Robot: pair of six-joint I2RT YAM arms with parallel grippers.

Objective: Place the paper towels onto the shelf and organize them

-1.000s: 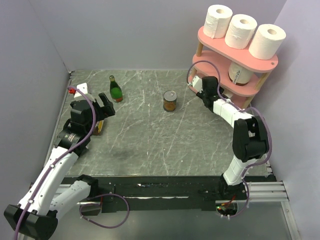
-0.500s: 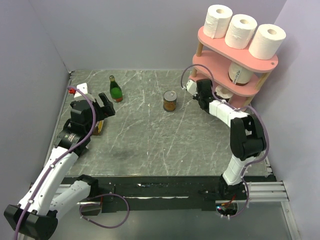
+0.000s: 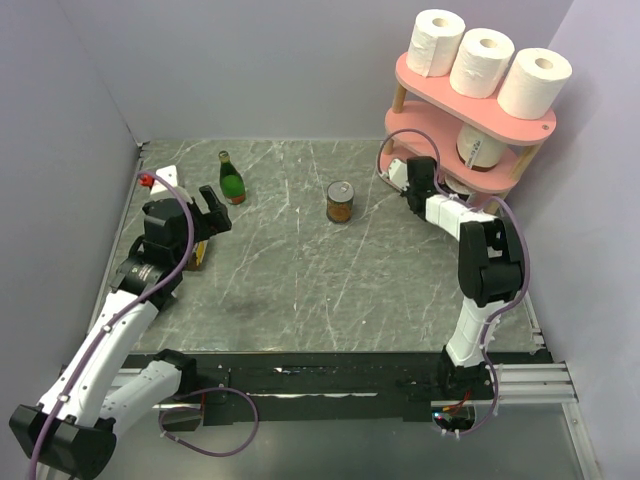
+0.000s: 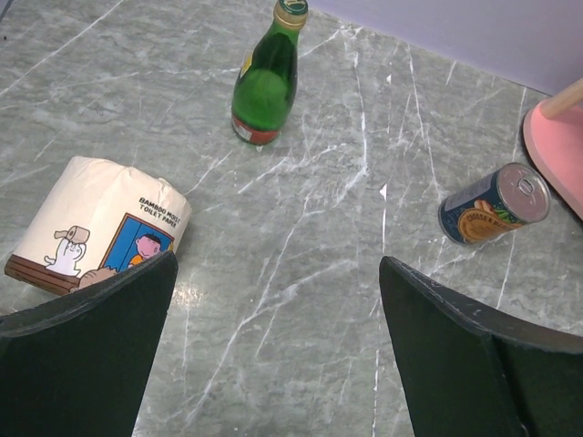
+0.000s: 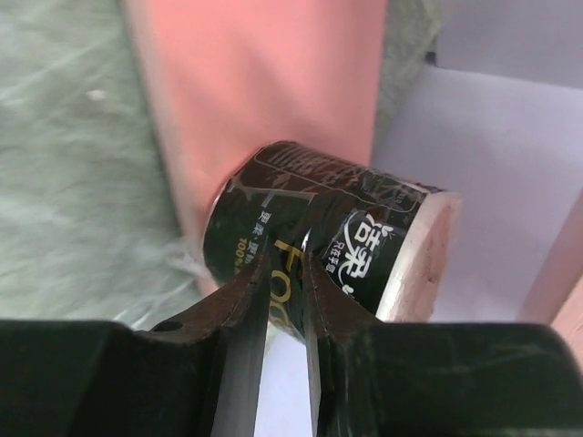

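Three white paper towels [image 3: 437, 42] [image 3: 481, 62] [image 3: 533, 83] stand in a row on the top board of the pink shelf [image 3: 450, 102]. My right gripper [image 3: 432, 180] reaches in at the shelf's lowest tier. In the right wrist view its jaws [image 5: 287, 259] are shut, and the tips rest against a black-wrapped roll [image 5: 364, 237] lying on the pink board [image 5: 264, 82]. My left gripper [image 3: 213, 215] hangs wide open over the table at the left, holding nothing [image 4: 278, 264].
A white roll [image 3: 478, 148] stands on the middle tier. A cartoon-printed wrapped roll [image 4: 100, 223] lies by my left fingers. A green bottle [image 3: 232, 180] [image 4: 267, 77] and a tin can [image 3: 340, 202] [image 4: 495, 205] stand mid-table. Grey walls close in on both sides.
My right gripper has shut, pulled back left from the shelf, then moved in again to the lowest tier. The left arm has not moved.
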